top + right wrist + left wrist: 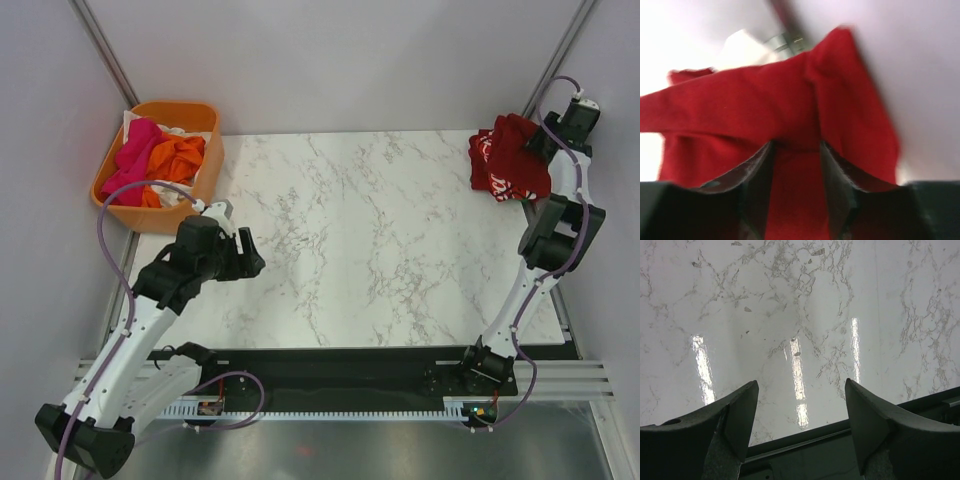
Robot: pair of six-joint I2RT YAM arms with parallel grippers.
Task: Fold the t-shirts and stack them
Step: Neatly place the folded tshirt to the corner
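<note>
- Orange plastic tub (pixel 213 150), rounded-rect., at far-L corner of tabletop.
- White grey-veined marble tabletop (pixel 380 230), glossy; light streaks in L wrist view (pixel 790 300).
- Black strip (pixel 340 375) along near edge; white slotted cable tray (pixel 340 408) just beyond.
- Pale grey walls (pixel 350 60), w/ slanted metal posts (pixel 105 45) at corners.

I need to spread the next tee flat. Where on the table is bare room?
The middle of the marble table is bare, from the left gripper across to the red t-shirts. Crowded: the far right corner, with the right gripper at the shirts, and the orange tub far left.
</note>
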